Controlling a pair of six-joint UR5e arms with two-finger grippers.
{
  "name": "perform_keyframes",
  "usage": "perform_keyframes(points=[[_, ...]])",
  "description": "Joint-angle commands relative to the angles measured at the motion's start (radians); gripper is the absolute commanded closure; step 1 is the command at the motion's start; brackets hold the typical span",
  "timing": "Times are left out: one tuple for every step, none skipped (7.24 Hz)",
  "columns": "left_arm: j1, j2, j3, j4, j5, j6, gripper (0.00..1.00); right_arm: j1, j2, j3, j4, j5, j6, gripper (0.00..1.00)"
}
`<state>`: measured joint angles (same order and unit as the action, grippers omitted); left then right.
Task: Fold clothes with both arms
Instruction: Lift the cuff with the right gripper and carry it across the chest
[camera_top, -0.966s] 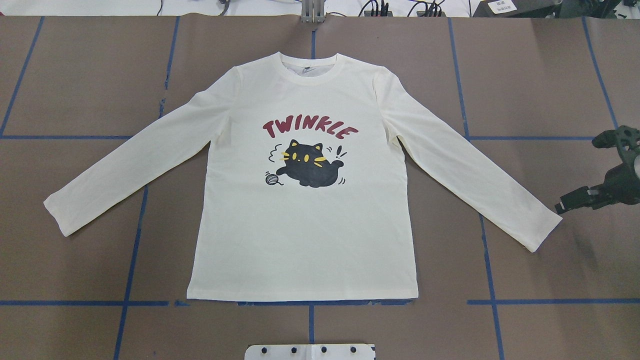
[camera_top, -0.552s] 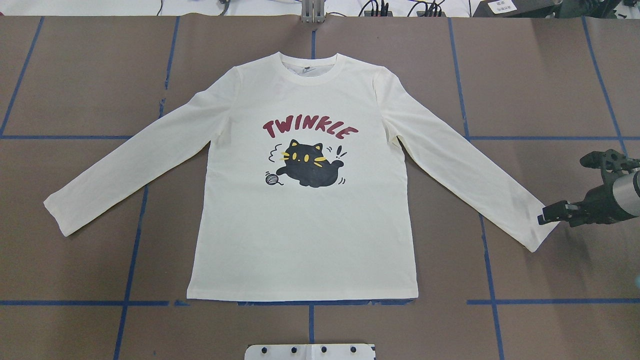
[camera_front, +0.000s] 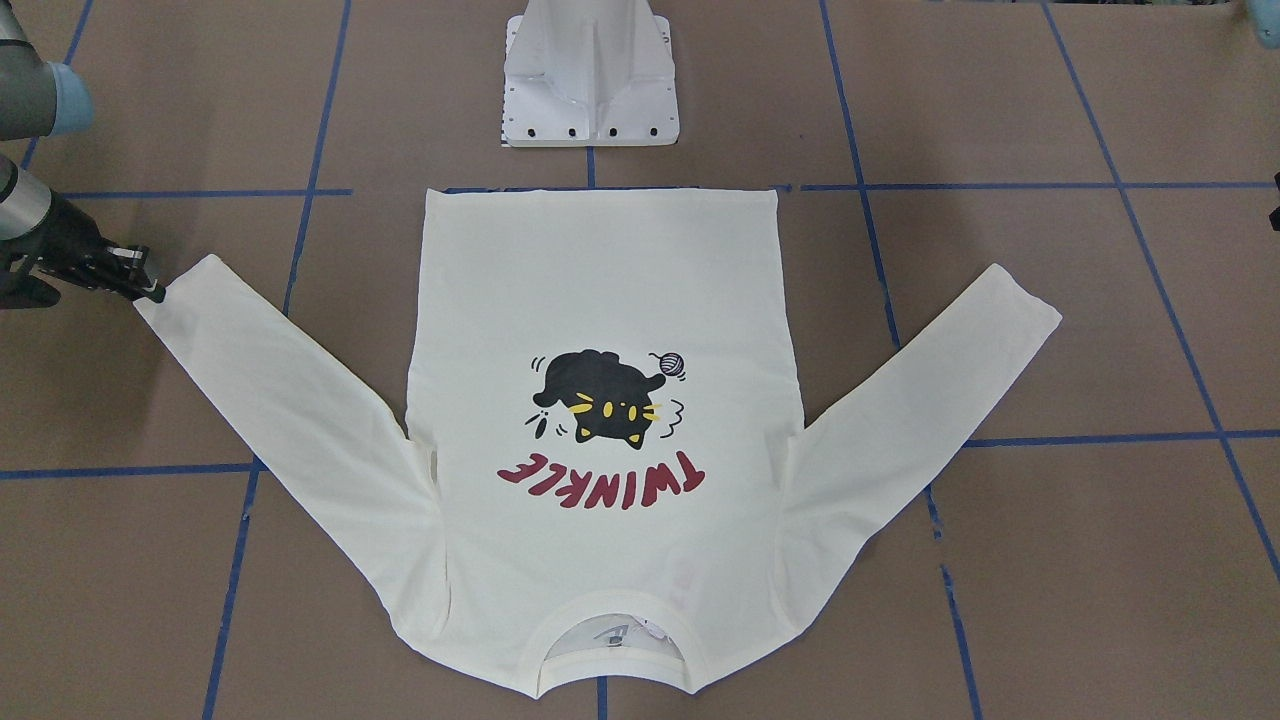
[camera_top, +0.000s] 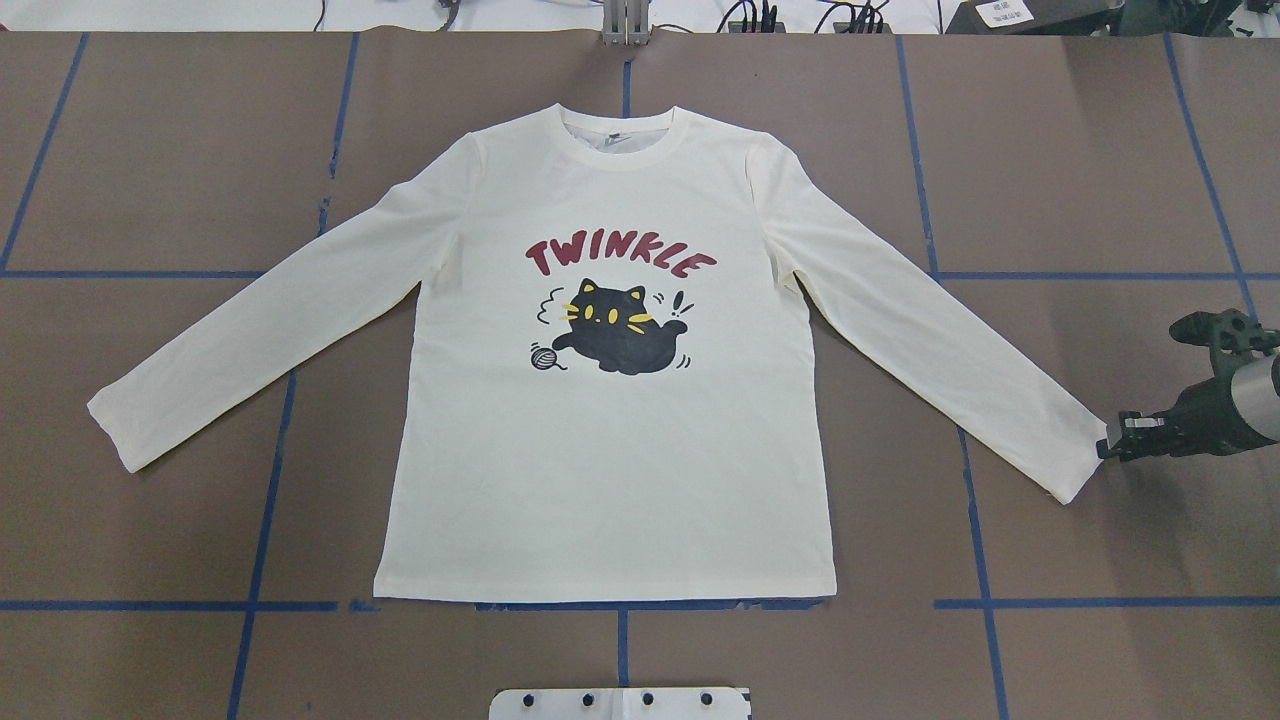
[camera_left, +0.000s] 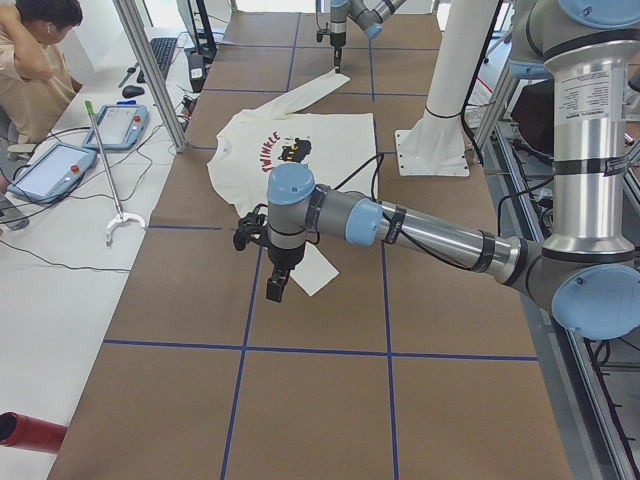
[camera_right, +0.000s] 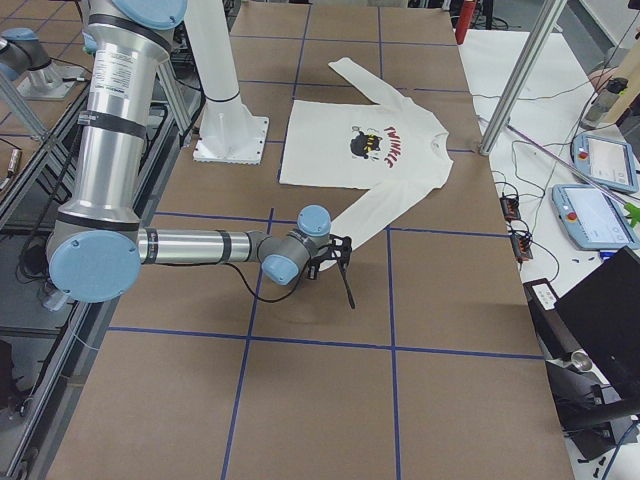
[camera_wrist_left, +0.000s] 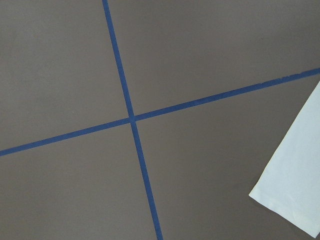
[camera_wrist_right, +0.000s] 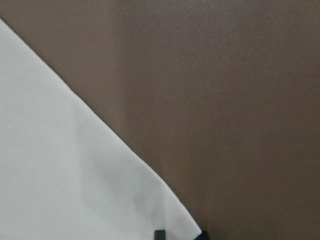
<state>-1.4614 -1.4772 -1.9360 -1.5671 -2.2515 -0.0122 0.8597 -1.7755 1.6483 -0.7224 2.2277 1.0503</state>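
A: Quick, where is the T-shirt (camera_top: 610, 480) lying?

B: It's lying flat on the brown desk (camera_top: 150, 150), print up. Both sleeves are spreading out to the sides. The collar (camera_top: 620, 140) is pointing away from the white base (camera_front: 590, 80), and the hem is running right along a blue tape line (camera_top: 130, 606).

A: Right hand?

B: I'm keeping the right hand (camera_top: 1108, 447) low at the right cuff (camera_top: 1075, 465), with its tips touching the cuff's outer corner. In the right wrist view two black fingertips (camera_wrist_right: 159, 233) are showing apart at the bottom edge, one over the cloth and one right at the corner. So I'm reading it as closing on the cuff's corner.

A: Left hand?

B: The left hand (camera_left: 276, 290) is hanging over bare desk, pointing down, just beside the left cuff (camera_left: 315, 275) and not touching it. It's only showing in the side view, so I can't tell how far it's parted. The left wrist camera is picking up just a tape cross (camera_wrist_left: 132, 119) and that cuff's corner at the frame edge.

A: Anything else showing?

B: A person (camera_left: 40, 60) is sitting at the far side of the desk in the left side view.
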Motion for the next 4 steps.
perform_keyframes(points=[[0.001, 0.002, 0.0, -0.001, 0.0, 0.0, 0.0, 0.057, 0.013, 0.025, -0.008, 0.056, -0.001, 1.0], [0.003, 0.002, 0.002, -0.001, 0.0, 0.0, 0.0, 0.071, 0.019, 0.033, -0.008, 0.064, 0.0, 1.0], [0.003, 0.002, 0.005, -0.001, 0.0, 0.0, 0.0, 0.073, 0.037, 0.082, -0.014, 0.078, 0.007, 1.0], [0.004, 0.002, 0.005, -0.004, 0.0, 0.0, 0.0, 0.073, 0.142, 0.141, -0.079, 0.082, 0.119, 1.0]])
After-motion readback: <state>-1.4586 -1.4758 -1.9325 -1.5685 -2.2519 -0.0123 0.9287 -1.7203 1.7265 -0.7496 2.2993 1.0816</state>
